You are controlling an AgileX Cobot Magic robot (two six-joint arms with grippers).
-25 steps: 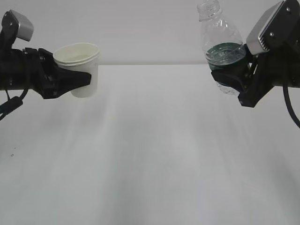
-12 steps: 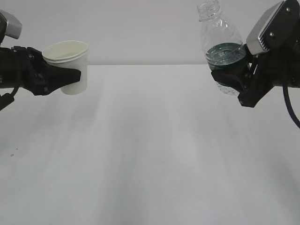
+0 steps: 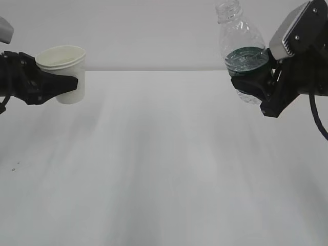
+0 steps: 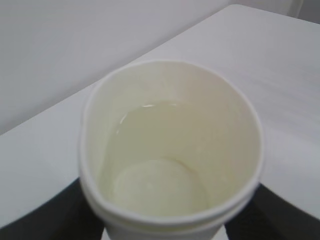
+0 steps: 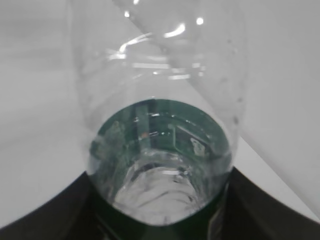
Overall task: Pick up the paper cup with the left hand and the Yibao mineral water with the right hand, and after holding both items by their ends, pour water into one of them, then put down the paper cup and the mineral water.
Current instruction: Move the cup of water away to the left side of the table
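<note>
Paper cup (image 3: 61,74) | exterior: upright, gripped by left tool (image 3: 54,86) at 9 o'clock above table (image 3: 164,169); Yibao mineral water (image 3: 242,51), neck up, clamped in right tool (image 3: 251,84) at 2 o'clock | left wrist: cup holds pale liquid, dark fingers (image 4: 45,215) flank it | right wrist: bottle between fingers (image 5: 60,210).

Paper cup (image 3: 61,74) far left, Yibao mineral water (image 3: 241,48) far right, both above the table (image 3: 164,169).
</note>
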